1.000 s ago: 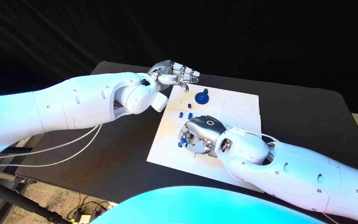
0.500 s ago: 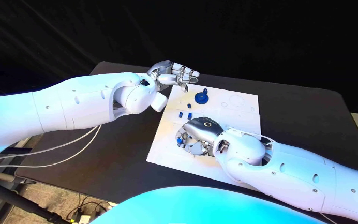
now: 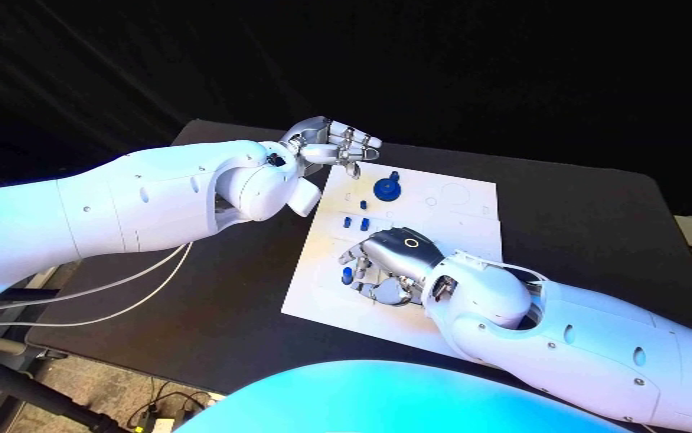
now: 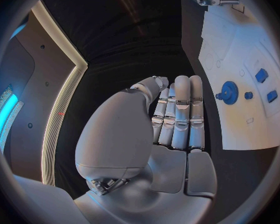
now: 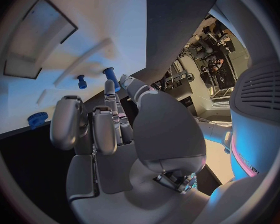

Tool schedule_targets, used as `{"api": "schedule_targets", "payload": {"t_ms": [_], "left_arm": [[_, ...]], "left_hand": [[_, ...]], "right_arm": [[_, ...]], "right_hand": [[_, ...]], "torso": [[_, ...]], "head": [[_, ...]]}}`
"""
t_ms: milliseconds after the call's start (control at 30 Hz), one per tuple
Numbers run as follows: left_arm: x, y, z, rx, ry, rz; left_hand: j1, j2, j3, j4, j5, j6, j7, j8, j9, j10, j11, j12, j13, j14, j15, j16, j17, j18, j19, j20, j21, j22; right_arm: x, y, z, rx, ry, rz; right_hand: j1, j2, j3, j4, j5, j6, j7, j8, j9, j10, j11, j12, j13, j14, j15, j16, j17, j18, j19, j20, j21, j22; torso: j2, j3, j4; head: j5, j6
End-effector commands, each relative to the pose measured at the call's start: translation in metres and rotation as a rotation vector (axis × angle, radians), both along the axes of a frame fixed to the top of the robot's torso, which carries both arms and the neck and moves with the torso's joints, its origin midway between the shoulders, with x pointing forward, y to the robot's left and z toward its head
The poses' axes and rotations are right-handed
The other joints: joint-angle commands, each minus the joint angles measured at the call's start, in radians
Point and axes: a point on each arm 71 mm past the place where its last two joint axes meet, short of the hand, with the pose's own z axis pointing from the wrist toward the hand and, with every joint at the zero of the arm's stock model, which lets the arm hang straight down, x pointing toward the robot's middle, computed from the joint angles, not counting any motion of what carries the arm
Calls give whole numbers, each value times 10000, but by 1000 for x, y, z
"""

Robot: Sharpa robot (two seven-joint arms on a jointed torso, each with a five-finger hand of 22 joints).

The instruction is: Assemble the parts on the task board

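The white task board point(image 3: 454, 215) lies mid-table. On it stand a blue gear point(image 3: 388, 189) and a few small blue parts point(image 3: 361, 221). My right hand point(image 3: 387, 265) is low over the board's near-left area. In the right wrist view its thumb and a fingertip point(image 5: 108, 90) are just short of a blue peg point(image 5: 109, 75), which also shows at the hand's left side point(image 3: 346, 275). A smaller blue part point(image 5: 82, 81) and the gear point(image 5: 35, 119) lie nearby. My left hand point(image 3: 335, 143) hovers off the board's far-left corner with its fingers point(image 4: 180, 109) side by side and nothing in them.
The board has empty recesses, one rectangular point(image 5: 37, 40) and round outlines at its far right point(image 3: 459, 196). Black table point(image 3: 577, 203) surrounds the board. White cables point(image 3: 116, 288) hang off the table's left side below my left arm.
My right hand has risen a little and begun to open, staying near the blue peg. The left hand has stayed in place.
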Motion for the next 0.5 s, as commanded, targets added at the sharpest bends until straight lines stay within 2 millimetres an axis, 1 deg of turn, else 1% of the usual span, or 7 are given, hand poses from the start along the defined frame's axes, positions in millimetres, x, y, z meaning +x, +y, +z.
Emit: {"api": "schedule_targets", "payload": {"t_ms": [33, 233, 267, 333, 367, 433, 500], "left_arm": [[0, 0, 1, -100, -18, -62], [0, 2, 1, -80, -5, -36], [0, 2, 1, -77, -4, -29], [-1, 3, 1, -72, -5, -20], [-1, 3, 1, -69, -7, -12], [-1, 3, 1, -71, -9, -15], [-2, 3, 1, -71, -7, -17]], "left_hand": [[12, 72, -23, -45, -35, -54, 13, 15, 9, -43, -16, 33, 10, -60, 17, -66, -10, 151, -70, -6, -50, -10], [2, 76, -31, -43, -35, -53, 12, 22, 10, -51, -16, 53, 13, -55, 16, -74, -18, 151, -69, -5, -56, -16], [2, 76, -31, -43, -35, -53, 12, 22, 10, -51, -16, 53, 13, -55, 16, -74, -18, 151, -69, -5, -56, -16], [2, 76, -31, -43, -35, -53, 12, 22, 10, -51, -16, 53, 13, -55, 16, -74, -18, 151, -69, -5, -56, -16], [2, 76, -31, -43, -35, -53, 12, 22, 10, -51, -16, 53, 13, -55, 16, -74, -18, 151, -69, -5, -56, -16], [2, 76, -31, -43, -35, -53, 12, 22, 10, -51, -16, 53, 13, -55, 16, -74, -18, 151, -69, -5, -56, -16], [2, 76, -31, -43, -35, -53, 12, 22, 10, -51, -16, 53, 13, -55, 16, -74, -18, 151, -69, -5, -56, -16]], "right_arm": [[0, -9, 14, 742, -462, -308], [9, -50, 35, 1400, 169, -1490], [12, -63, 38, 1475, 526, -1943], [15, -84, 40, 1505, 1093, -2668], [16, -101, 41, 1480, 1485, -3225], [16, -123, 42, 1323, 1907, -3928], [15, -137, 42, 1177, 2108, -4339]], "right_hand": [[0, -68, -65, -28, 23, -69, 36, -23, -19, 75, -38, 77, 44, 491, -60, 26, 27, -96, -3, -44, 120, 1753], [-8, -8, -193, 74, 89, 922, 299, 468, 169, 591, 35, 524, 334, 503, -24, 61, 43, -125, 41, -57, 242, 1780], [-81, -11, -295, 139, 85, 1261, 281, 662, 244, 849, 6, 781, 501, 513, -30, 95, 83, -134, 59, -48, 297, 1792], [-282, -2, -491, 299, 69, 1580, 186, 864, 327, 1241, -97, 1245, 821, 530, -84, 150, 150, -149, 101, -68, 425, 1821], [-509, 13, -758, 473, 133, 1858, 0, 1070, 445, 1666, -313, 2077, 1466, 554, -249, 222, 240, -172, 164, -167, 617, 1865], [-777, 58, -1142, 707, 368, 2098, -205, 1317, 643, 2160, -445, 5261, 4665, 613, -381, 406, 494, -222, 251, -311, 889, 1925], [-889, 80, -1505, 869, 623, 2077, -271, 1471, 852, 2143, -509, 7337, 6841, 655, -442, 565, 713, -253, 293, -367, 1033, 1956]], "torso": [[-10, -7, -7], [-39, -24, -24], [-56, -37, -32], [-78, -55, -50], [-96, -67, -69], [-117, -83, -84], [-133, -86, -105]], "head": [[-119, 1], [-488, 1], [-626, 1], [-854, 1], [-1090, 1], [-1325, 1], [-1479, 1]]}}
